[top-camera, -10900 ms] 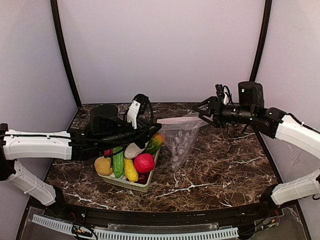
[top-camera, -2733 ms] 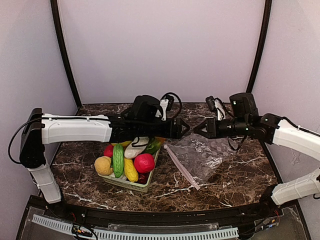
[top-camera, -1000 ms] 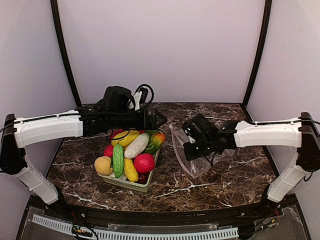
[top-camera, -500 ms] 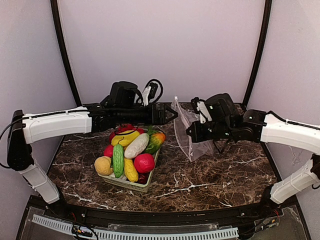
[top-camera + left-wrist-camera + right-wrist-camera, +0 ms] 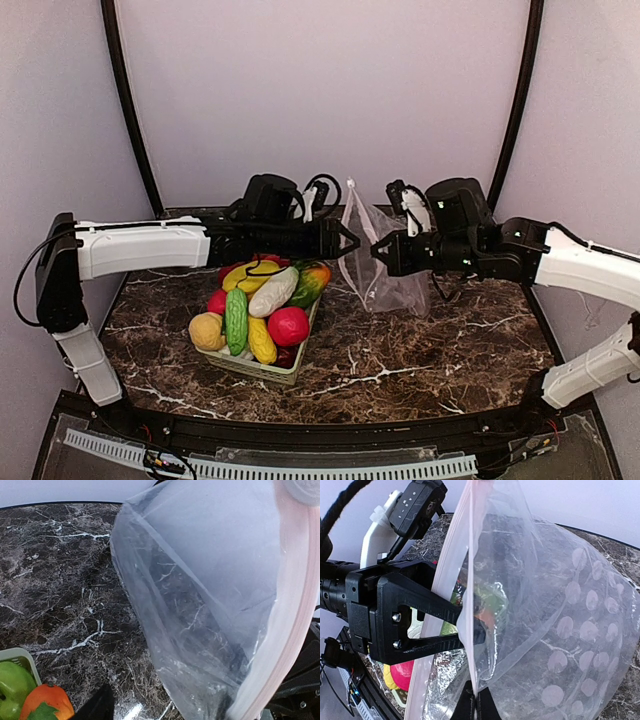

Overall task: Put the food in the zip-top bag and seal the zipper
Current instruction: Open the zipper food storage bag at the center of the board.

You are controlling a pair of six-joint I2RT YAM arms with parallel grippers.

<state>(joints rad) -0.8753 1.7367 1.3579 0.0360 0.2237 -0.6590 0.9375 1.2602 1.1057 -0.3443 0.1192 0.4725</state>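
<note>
Zip-top bag (image 5: pixel 375 265) had been lifted, hung just right of the basket (image 5: pixel 262 368) — right gripper (image 5: pixel 385 252) clamped on its rim; left gripper (image 5: pixel 350 240) had reached in, claw apart astride the zipper (image 5: pixel 295 580); food (image 5: pixel 288 326) all sat in the basket — loading unstarted.

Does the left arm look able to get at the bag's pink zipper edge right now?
Probably yes. The right claw holds the zip-top bag up, and the left claw sits right at its pink zipper, tip at the bag's mouth, with nothing between them.
</note>
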